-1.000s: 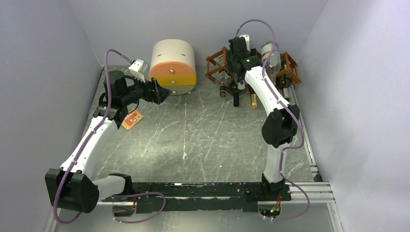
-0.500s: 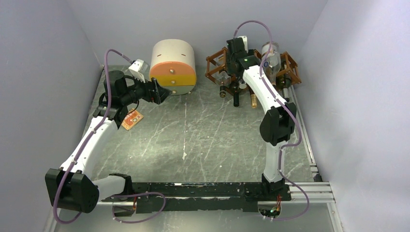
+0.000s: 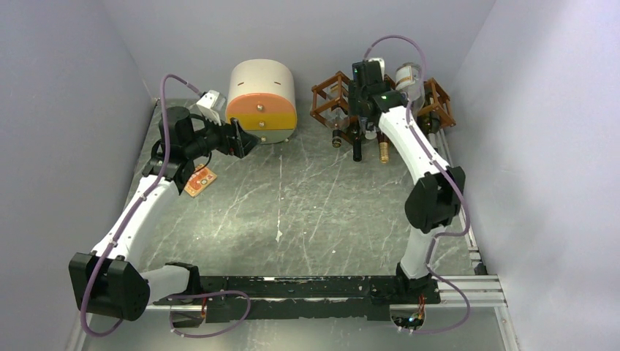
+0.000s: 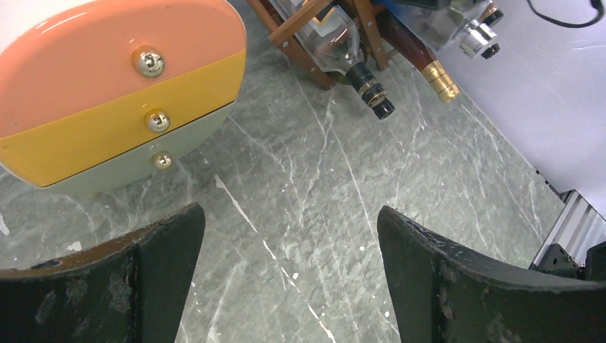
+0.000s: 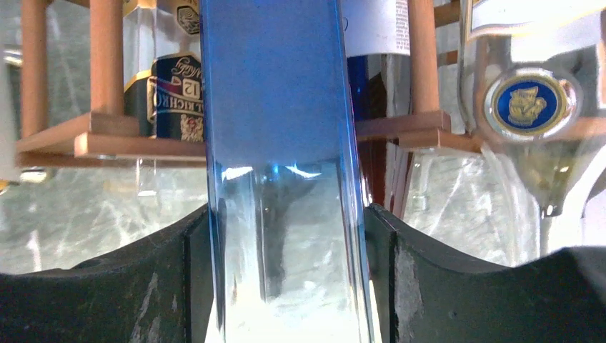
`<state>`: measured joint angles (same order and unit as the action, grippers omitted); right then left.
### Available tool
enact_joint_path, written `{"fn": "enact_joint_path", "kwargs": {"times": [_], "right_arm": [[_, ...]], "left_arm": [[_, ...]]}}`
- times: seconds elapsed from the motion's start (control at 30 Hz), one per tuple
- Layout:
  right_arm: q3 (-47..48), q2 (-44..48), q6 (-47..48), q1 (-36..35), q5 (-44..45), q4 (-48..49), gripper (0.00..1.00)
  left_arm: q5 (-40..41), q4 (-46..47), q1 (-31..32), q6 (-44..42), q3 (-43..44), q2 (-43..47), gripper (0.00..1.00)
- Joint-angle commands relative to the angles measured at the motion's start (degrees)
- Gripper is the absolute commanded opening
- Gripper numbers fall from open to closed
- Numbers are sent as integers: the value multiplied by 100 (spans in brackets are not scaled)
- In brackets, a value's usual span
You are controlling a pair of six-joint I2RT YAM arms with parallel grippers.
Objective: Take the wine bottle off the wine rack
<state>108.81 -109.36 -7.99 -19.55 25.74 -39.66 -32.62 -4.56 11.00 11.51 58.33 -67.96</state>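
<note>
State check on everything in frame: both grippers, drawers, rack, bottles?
left gripper: open, empty, over the table.
right gripper: shut on the blue bottle.
blue bottle: on the wine rack, a finger on each side.
wine rack: loaded with bottles.
drawer box: all three drawers shut.

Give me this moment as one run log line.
right gripper: gripping blue bottle | blue bottle: at wine rack | left gripper: open, empty, facing drawer box
</note>
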Motion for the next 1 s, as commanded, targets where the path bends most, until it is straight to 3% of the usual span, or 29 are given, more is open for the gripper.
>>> {"fn": "enact_joint_path", "kwargs": {"times": [0.0,0.17,0.3,0.53,0.7,0.97], "right_arm": [[-511,835,-622,352,-764,969,13],[-1209,1253,-1407,973,-2311,1587,0],[-1564,1417,-1951,1414,-3374,2006,0],[-1758,1618,-2797,1681,-3778,2373,0],[-2424,1864,-3947,1925,-4522,3400,0],[-3377,2378,-5299,2196,-4886,5148,0]], "left_arm": [[-56,36,59,-34,-10,-39,94],[-42,11,86,-43,-5,-67,94],[-44,8,102,-37,1,-68,94],[-49,-1,121,-52,3,-77,94],[-18,-13,130,-67,6,-77,94],[45,-70,191,-113,28,-76,94]]}}
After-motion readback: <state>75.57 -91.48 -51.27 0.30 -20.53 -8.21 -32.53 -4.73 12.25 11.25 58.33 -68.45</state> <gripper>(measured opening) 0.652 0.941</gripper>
